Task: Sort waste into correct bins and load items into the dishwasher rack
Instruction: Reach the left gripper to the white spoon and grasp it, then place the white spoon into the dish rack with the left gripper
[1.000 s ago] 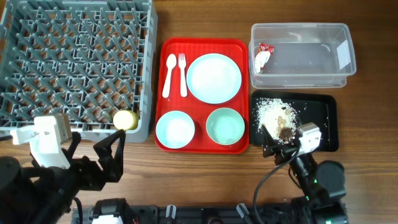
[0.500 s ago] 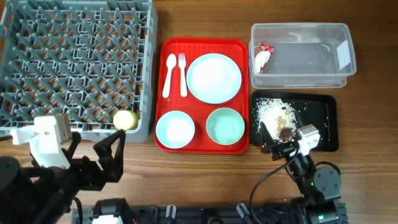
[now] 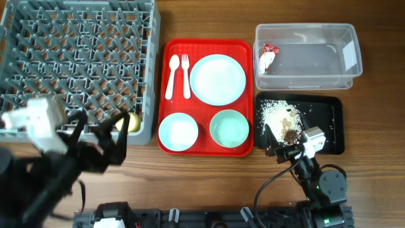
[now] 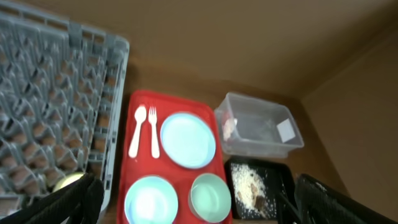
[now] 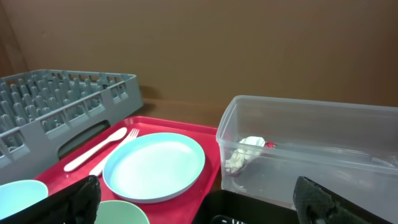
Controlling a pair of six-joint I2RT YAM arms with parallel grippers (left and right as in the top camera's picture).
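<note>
The grey dishwasher rack (image 3: 152,63) holds a yellow cup (image 3: 128,121) at its near right corner. The plate (image 3: 218,78), two bowls (image 3: 229,128), spoon (image 3: 171,76) and fork (image 3: 186,75) lie on the red tray (image 3: 202,109). The snack wrapper (image 3: 267,57) lies in the clear tub (image 3: 310,57). Rice crumbs (image 3: 275,109) and brown bits (image 3: 291,134) lie in the black tray (image 3: 329,114). My left gripper (image 3: 98,136) is open and empty, over the rack's near edge beside the cup. My right gripper (image 3: 286,133) is open and empty at the black tray's near edge.
The rack fills the far left of the table. The red tray sits between the rack and the two bins. Bare wooden table (image 3: 209,177) runs along the near side. A brown wall stands behind the tub in the right wrist view (image 5: 249,50).
My left arm has moved away from the near edge toward the rack, its fingers now over the rack's rim by the cup. The right arm drew back slightly earlier and is now still.
</note>
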